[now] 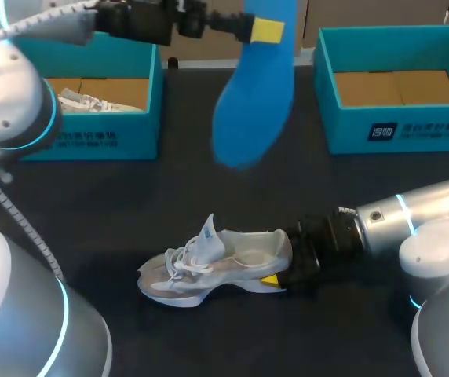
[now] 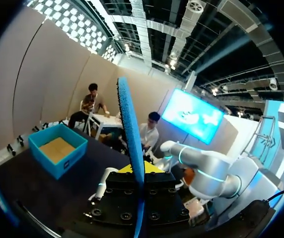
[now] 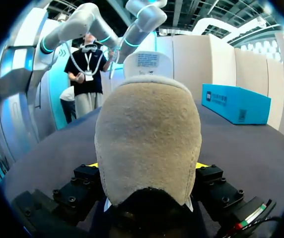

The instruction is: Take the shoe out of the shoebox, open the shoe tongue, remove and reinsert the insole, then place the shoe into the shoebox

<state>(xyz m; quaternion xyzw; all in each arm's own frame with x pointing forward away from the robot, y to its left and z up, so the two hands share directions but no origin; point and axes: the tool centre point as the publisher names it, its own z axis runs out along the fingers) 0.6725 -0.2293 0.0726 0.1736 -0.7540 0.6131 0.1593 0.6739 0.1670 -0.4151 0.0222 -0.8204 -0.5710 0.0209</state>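
Observation:
A grey-white sneaker (image 1: 209,263) lies on the dark table with its toe toward my left and its tongue raised. My right gripper (image 1: 278,269) is shut on its heel; in the right wrist view the beige heel (image 3: 147,134) fills the space between the yellow tips of that gripper (image 3: 147,166). High over the table's back middle, my left gripper (image 1: 265,30) is shut on the middle of the blue insole (image 1: 252,102), which hangs down. The left wrist view shows the insole (image 2: 131,144) edge-on between the fingers of the left gripper (image 2: 138,171).
A teal shoebox (image 1: 103,137) at the back left holds another white shoe (image 1: 91,102). A second teal shoebox (image 1: 401,129) at the back right shows only its cardboard floor; it appears too in the left wrist view (image 2: 57,148).

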